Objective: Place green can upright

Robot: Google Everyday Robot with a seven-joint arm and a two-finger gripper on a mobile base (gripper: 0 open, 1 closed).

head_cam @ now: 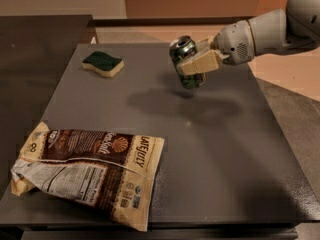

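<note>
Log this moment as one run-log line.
gripper: shut on green can, over far right of table | green can: nearly upright, slight tilt | also: sponge far left, snack bag near left

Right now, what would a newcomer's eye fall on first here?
At the upper right, the pincer grips the green can nearly upright over the far side of the table. A large crumpled brown snack bag lies at the near left corner, and a green-topped sponge sits at the far left.
</note>
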